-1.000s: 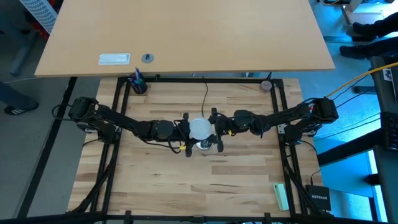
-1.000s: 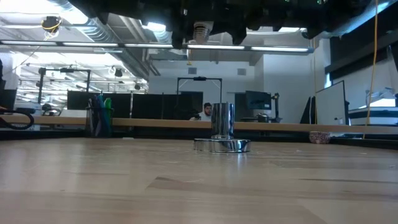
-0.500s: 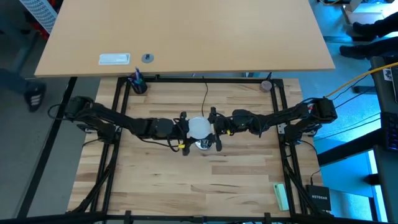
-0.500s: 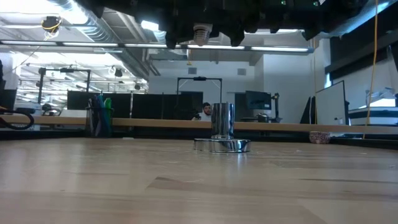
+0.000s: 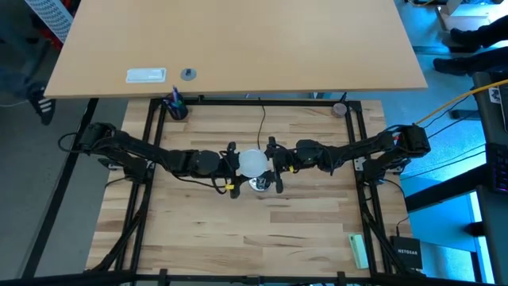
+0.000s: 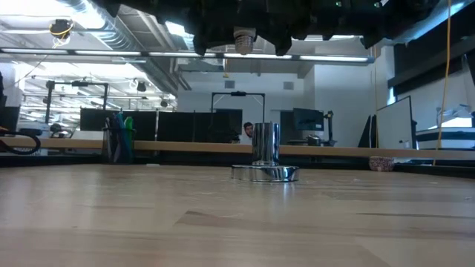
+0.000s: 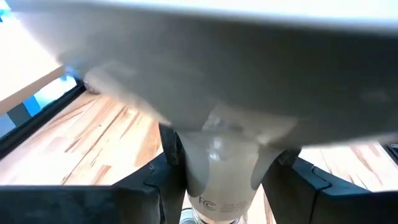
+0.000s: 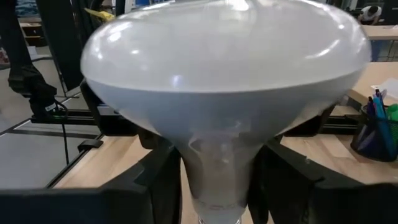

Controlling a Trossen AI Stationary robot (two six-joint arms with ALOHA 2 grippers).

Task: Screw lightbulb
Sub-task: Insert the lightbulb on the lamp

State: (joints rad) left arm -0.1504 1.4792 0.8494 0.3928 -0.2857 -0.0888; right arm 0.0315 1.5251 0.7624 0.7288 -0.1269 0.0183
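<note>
The white frosted lightbulb [image 5: 254, 163] hangs upright over the middle of the table, globe up, and its grey screw base [image 6: 243, 35] points down. Both grippers meet at it: my left gripper [image 5: 235, 168] from the left and my right gripper [image 5: 274, 167] from the right, each shut on the bulb's neck. Below it, the round silver socket [image 6: 265, 157] stands on the table on its flat foot. It is partly hidden under the bulb in the high view. My left gripper pinches the bulb's tapering neck [image 7: 214, 165] between its two fingers, just under the globe. The fingers [image 7: 169, 163] come in about level from the table's left side. The bulb stays upright and clear of the socket. My right gripper has the same neck [image 8: 214, 171] between its two fingers [image 8: 163, 180], below the wide globe. It reaches in level from the table's right side. The screw base hangs free below the fingers.
The socket's thin black cord [image 5: 263, 123] runs to the far edge. A pen cup [image 5: 175, 107] stands at the far left corner and a small round thing [image 5: 340, 109] at the far right. A green block [image 5: 359, 250] lies near right. Black frame rails [image 5: 148, 159] border the table.
My left gripper has drawn a little toward the table's left edge, staying at the bulb's neck. The bulb remains upright above the socket.
</note>
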